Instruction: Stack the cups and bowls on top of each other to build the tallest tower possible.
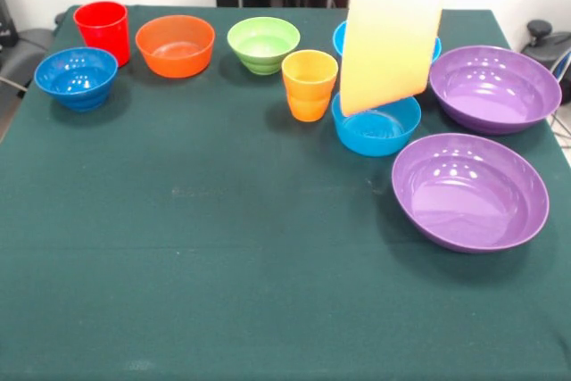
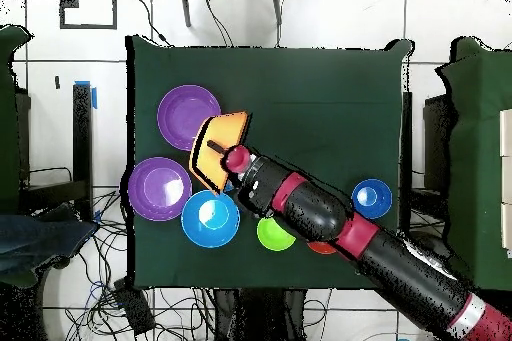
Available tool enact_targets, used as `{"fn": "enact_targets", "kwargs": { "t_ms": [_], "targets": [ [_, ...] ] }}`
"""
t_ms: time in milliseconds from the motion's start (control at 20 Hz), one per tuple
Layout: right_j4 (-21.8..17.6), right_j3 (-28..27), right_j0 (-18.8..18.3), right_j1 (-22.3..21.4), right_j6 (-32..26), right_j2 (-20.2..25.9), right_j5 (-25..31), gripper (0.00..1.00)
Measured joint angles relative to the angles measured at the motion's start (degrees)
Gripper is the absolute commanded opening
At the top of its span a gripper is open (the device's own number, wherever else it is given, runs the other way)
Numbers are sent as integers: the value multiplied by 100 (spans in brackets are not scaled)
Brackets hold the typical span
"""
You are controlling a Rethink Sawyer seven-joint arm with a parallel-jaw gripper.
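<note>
My gripper [image 2: 224,149] is shut on the rim of the large yellow-orange bowl [image 1: 393,28], which hangs tilted on edge above the table's right side in the front view; it also shows in the overhead view [image 2: 212,152]. Below it sits a light-blue bowl [image 1: 376,125], and a big blue bowl [image 1: 339,37] is mostly hidden behind it. The orange cup [image 1: 310,85] stands just left of them. The red cup [image 1: 101,31], a dark-blue bowl [image 1: 77,77], an orange-red bowl [image 1: 175,45] and a green bowl [image 1: 263,44] line the far left. Two purple bowls [image 1: 495,88] [image 1: 470,190] sit at the right.
The arm [image 2: 330,219] reaches across the green bowl [image 2: 275,234] and hides most of the orange-red bowl [image 2: 322,248]. The big blue bowl [image 2: 210,219] sits next to a purple bowl [image 2: 159,188]. Green cloth [image 1: 223,265] covers the table. Cables lie on the floor around it.
</note>
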Motion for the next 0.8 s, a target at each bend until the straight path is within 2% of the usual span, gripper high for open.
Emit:
{"fn": "enact_targets", "kwargs": {
  "t_ms": [350, 550, 600, 800],
  "targets": [
    [-486, -446, -180, 939, 0, -134, 291, 0],
    [-775, -796, -363, 1453, -1, -218, 807, 0],
    [-871, -955, -432, 1639, -1, -262, 1092, 0],
    [-1039, -1283, -580, 2001, -42, -337, 1732, 0]
  ]
}}
